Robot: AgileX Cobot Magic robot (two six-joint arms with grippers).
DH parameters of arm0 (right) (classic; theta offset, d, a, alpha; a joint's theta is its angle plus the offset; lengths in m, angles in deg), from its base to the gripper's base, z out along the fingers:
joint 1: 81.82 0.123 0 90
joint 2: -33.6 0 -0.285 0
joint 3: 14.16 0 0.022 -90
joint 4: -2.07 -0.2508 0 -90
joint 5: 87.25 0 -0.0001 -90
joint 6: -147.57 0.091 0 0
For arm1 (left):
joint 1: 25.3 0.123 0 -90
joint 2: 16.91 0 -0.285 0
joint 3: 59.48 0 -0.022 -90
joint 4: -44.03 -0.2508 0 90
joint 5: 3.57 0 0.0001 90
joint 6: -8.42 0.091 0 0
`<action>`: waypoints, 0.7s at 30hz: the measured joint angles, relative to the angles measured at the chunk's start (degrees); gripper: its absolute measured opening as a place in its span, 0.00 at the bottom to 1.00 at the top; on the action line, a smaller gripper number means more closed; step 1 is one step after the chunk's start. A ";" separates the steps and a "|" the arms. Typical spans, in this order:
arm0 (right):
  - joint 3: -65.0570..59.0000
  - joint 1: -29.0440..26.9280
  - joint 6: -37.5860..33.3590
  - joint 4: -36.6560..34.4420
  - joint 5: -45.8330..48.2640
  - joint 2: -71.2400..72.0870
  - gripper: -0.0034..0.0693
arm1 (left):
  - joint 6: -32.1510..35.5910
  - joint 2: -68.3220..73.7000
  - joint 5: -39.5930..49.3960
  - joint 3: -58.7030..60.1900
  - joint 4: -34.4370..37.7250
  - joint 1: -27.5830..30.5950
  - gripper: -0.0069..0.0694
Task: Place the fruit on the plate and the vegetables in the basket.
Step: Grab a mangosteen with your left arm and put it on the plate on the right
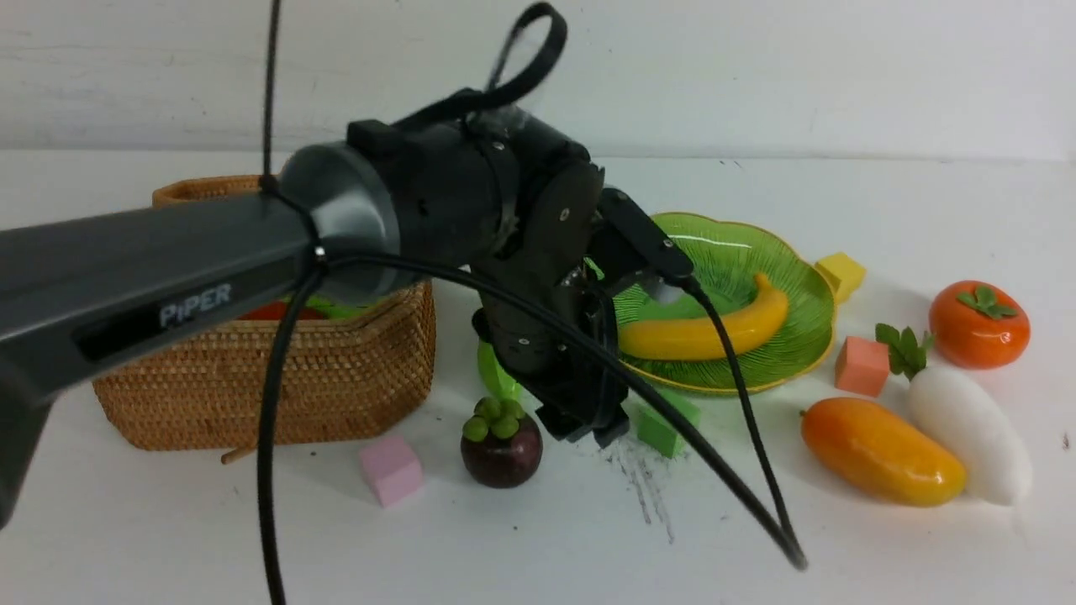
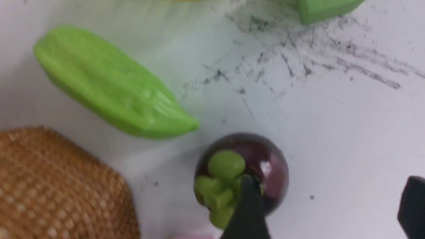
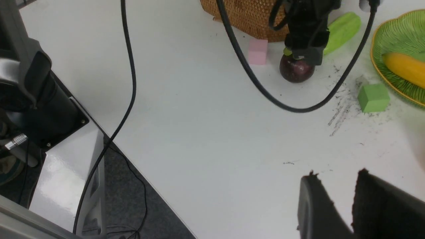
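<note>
Left gripper [image 2: 328, 202]: the jaws are being held wide apart and nothing is being gripped. One finger [image 2: 247, 212] is being seen across the green cap of the mangosteen [image 2: 265, 162], while the other is being held over bare table [image 2: 332, 126]. The fruit is thus lying at one edge of the gap, not centred; contact cannot be told. Open, scuffed surface is being left on the mangosteen's right as far as the green cube [image 1: 664, 428], and a broad bare stretch in front. Room is being narrowed by the pink cube [image 1: 390, 470] near on the left, the gourd [image 2: 109, 86] just behind, and the basket [image 1: 277, 378] wall beyond. The plate [image 1: 799, 277], further right, is being occupied by the banana [image 1: 714, 332]. The mango [image 1: 881, 451], radish [image 1: 967, 428] and persimmon [image 1: 978, 326] are lying grouped well to the right. Right gripper [image 3: 345, 199]: the jaws are being held slightly apart with nothing between, over bare table, well apart from every item.
</note>
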 joint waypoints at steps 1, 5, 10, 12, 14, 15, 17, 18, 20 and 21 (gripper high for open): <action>0.00 0.00 -0.06 0.00 0.00 0.00 0.30 | -1.42 0.00 0.53 0.00 0.00 0.07 0.88; 0.00 0.00 -1.15 0.00 -0.11 0.00 0.31 | -5.93 1.89 0.78 0.00 -2.90 0.34 0.96; 0.00 0.00 -1.38 0.00 -0.66 0.00 0.31 | -6.37 4.81 -2.20 0.00 -7.55 0.34 0.96; 0.00 0.00 -1.38 0.00 -0.70 0.00 0.31 | -6.42 5.71 -3.09 0.00 -8.27 0.34 0.96; 0.00 0.00 -1.38 0.00 -0.70 0.00 0.31 | -6.49 6.57 -3.30 0.00 -8.63 0.34 0.95; 0.00 0.00 -1.38 0.00 -0.65 0.00 0.31 | -6.55 7.05 -3.30 0.00 -8.93 0.34 0.95; 0.00 0.00 -1.38 0.00 -0.43 0.00 0.31 | -6.90 7.93 -3.09 0.00 -9.59 0.34 0.94; 0.00 0.00 -1.38 0.00 -0.11 0.00 0.31 | -7.24 8.23 -3.06 0.00 -9.89 0.34 0.94; 0.00 0.00 -1.38 0.00 0.34 0.00 0.31 | -7.42 8.64 -2.98 0.00 -10.05 0.34 0.94; 0.00 0.00 -1.38 0.00 0.42 0.00 0.31 | -7.47 8.82 -2.98 0.00 -10.21 0.34 0.93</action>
